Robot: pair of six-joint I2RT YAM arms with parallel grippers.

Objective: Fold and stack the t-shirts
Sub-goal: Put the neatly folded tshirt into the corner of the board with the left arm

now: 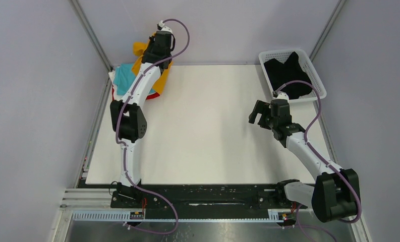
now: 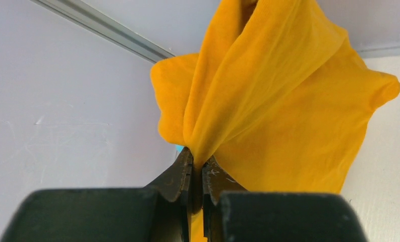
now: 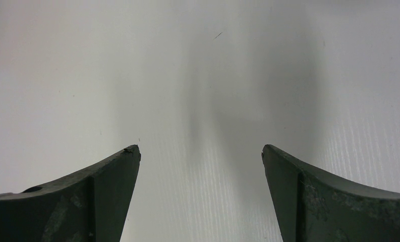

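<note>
A: Basket (image 1: 319, 83) as the mark. Anything inside?
B: Black shirt (image 1: 288, 73), bundled up in it.
A: And away from it?
B: Orange-yellow shirt (image 2: 278, 101), well apart, far off to its left, hanging over a turquoise shirt (image 1: 122, 75) heaped at that end.
A: Left gripper (image 2: 197, 159)?
B: Pinched nearly shut on a bunched fold of the orange-yellow shirt, with cloth spreading out beyond the tips.
A: Right gripper (image 3: 200, 151)?
B: Spread wide, gripping nothing, hovering over bare table (image 1: 213, 126) near the basket, toward its front-left side.
A: Touching the basket?
B: No, apart from it.
</note>
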